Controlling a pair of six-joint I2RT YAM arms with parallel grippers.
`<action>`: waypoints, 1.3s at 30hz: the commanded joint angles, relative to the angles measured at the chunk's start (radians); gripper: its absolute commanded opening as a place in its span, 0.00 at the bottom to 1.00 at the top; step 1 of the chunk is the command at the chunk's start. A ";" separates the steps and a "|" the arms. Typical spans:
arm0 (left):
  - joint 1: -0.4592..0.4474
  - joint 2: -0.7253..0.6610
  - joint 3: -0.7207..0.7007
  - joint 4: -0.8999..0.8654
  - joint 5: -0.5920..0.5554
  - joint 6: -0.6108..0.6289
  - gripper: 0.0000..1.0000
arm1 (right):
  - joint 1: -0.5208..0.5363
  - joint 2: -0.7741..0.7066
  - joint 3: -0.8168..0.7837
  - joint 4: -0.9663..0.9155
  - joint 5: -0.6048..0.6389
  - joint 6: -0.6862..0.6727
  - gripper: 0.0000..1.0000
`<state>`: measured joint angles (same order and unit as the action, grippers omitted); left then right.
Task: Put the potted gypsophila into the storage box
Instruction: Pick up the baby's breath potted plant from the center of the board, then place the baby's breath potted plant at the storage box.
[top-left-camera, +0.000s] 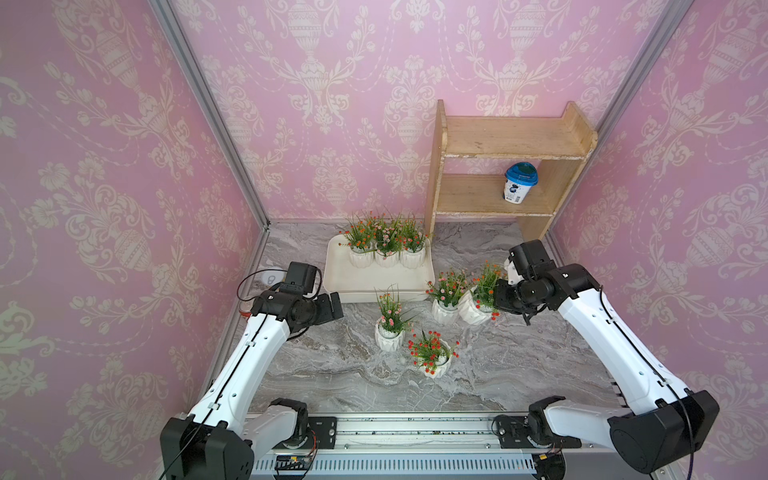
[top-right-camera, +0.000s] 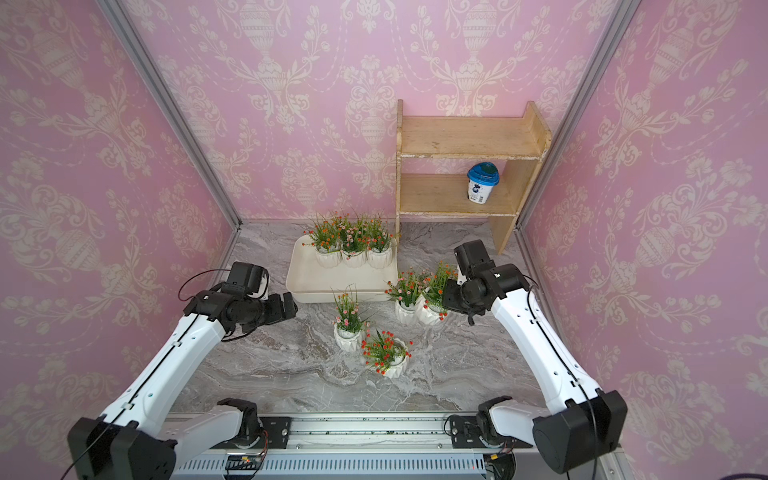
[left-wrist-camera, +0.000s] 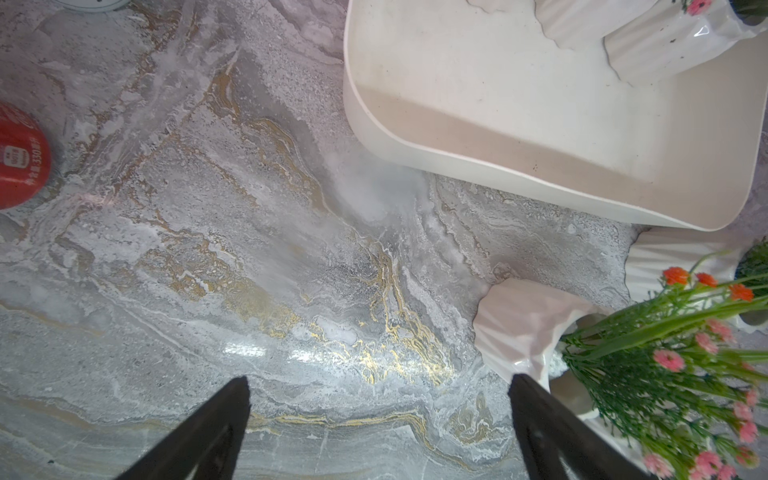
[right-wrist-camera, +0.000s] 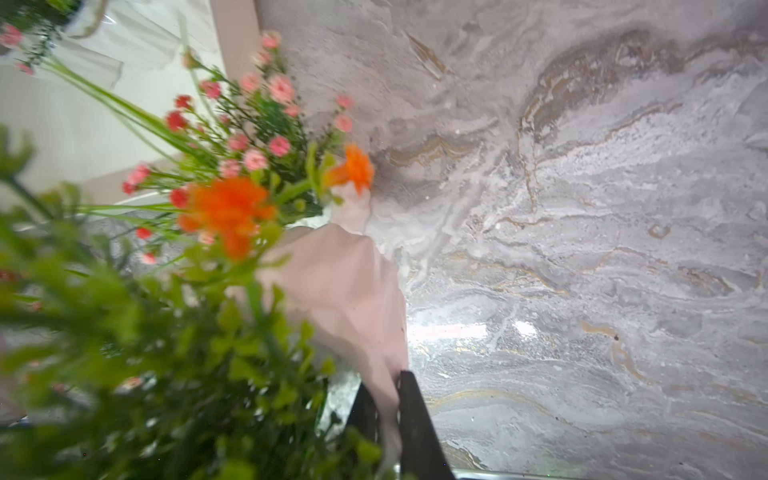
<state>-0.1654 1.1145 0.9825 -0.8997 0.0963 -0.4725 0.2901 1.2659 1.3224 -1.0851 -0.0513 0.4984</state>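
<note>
The storage box (top-left-camera: 365, 282) is a cream tub at the back middle, seen in both top views (top-right-camera: 324, 282). Three potted gypsophila (top-left-camera: 386, 257) stand along its far side. Several more stand on the marble in front of it. The orange-flowered pot (top-left-camera: 473, 309) leans, and my right gripper (top-left-camera: 500, 297) is shut on its rim; in the right wrist view the gripper (right-wrist-camera: 386, 390) pinches the white pot wall (right-wrist-camera: 345, 291). My left gripper (top-left-camera: 334, 305) hangs open by the box's near left corner, with only marble between its fingers (left-wrist-camera: 380, 379).
A pink-flowered pot (top-left-camera: 444, 309) stands near the held one. Another pink pot (top-left-camera: 388, 336) and a red-flowered pot (top-left-camera: 436, 363) stand nearer the front. A wooden shelf (top-left-camera: 511, 166) with a blue-lidded cup (top-left-camera: 520, 183) is at the back right. A red can (left-wrist-camera: 20, 162) sits by the left arm.
</note>
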 joint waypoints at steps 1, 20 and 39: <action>0.009 -0.002 0.012 -0.035 0.010 -0.002 0.99 | 0.054 0.041 0.146 -0.011 0.013 0.019 0.00; 0.012 0.043 0.062 -0.044 -0.023 0.029 0.99 | 0.215 0.735 0.984 -0.083 0.035 -0.020 0.00; 0.019 0.088 0.059 -0.016 -0.007 0.040 0.99 | 0.215 0.935 0.993 -0.075 0.070 -0.055 0.00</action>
<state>-0.1581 1.1942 1.0206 -0.9138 0.0944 -0.4603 0.5045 2.2120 2.3260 -1.1858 0.0078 0.4652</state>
